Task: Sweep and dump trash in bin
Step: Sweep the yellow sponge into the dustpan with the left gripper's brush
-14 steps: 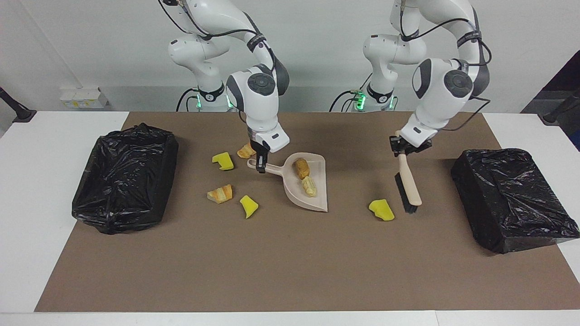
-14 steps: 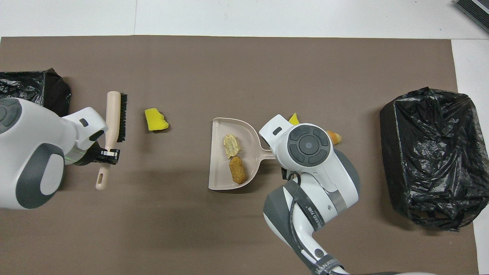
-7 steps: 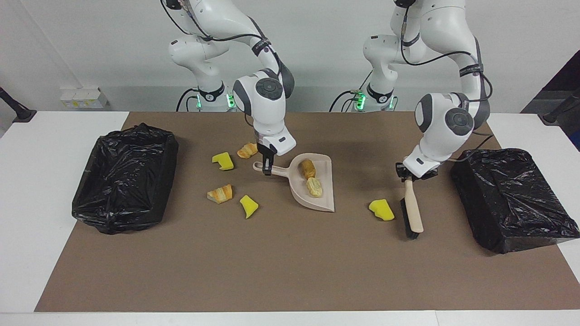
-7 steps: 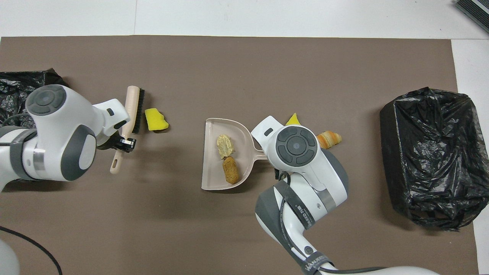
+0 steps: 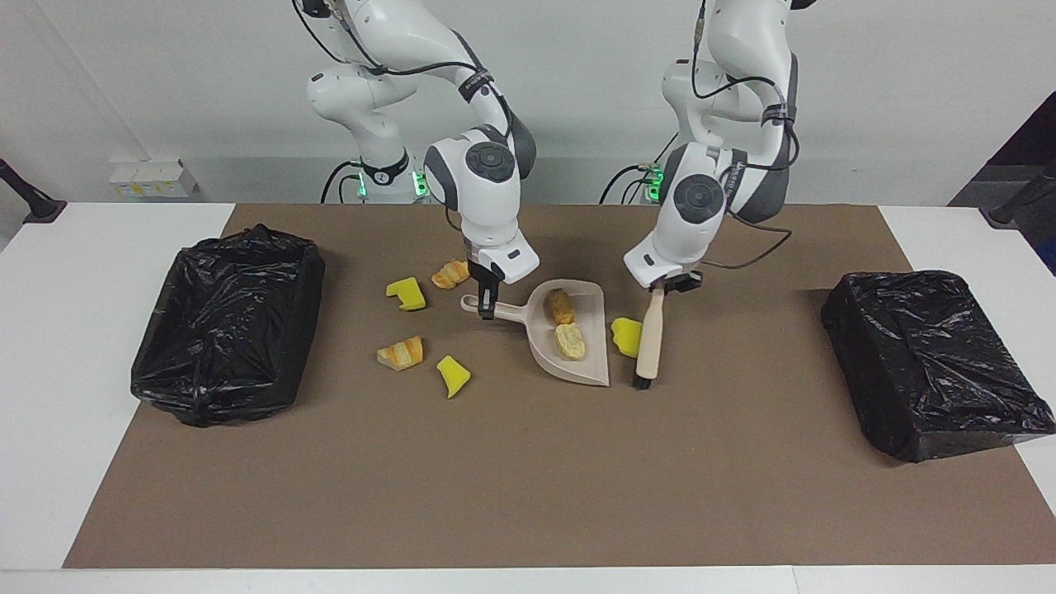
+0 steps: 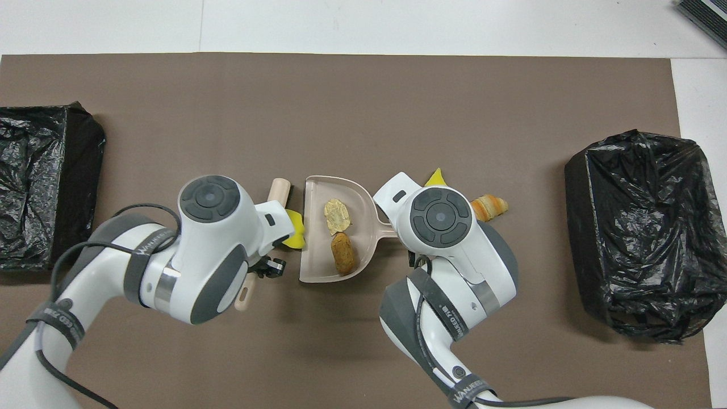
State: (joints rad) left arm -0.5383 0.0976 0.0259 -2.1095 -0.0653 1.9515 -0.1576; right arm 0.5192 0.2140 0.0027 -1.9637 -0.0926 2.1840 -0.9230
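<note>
**Brush meets dustpan at mid-bench**

The right hand (image 5: 487,312) is clamped on the handle of the beige dustpan (image 5: 577,363), which lies flat on the brown mat (image 5: 528,478) near the middle of the bench. Two pieces of trash, a brown bread piece (image 5: 562,306) and a paler one (image 5: 570,341), sit inside the pan.

The left hand (image 5: 670,286) grips the handle of a hand brush (image 5: 648,342), held low with its bristle end on the mat just beside the pan's open edge. A yellow sponge chunk (image 5: 626,337) is wedged between brush and pan lip, touching both.

Four more scraps lie on the mat toward the right arm's end of the pan: a yellow chunk (image 5: 406,294), a croissant piece (image 5: 450,274), another croissant piece (image 5: 401,352) and a yellow chunk (image 5: 453,375).

A bin lined with a black bag (image 5: 227,322) stands at the right arm's end, and a second black-bagged bin (image 5: 936,359) at the left arm's end.
</note>
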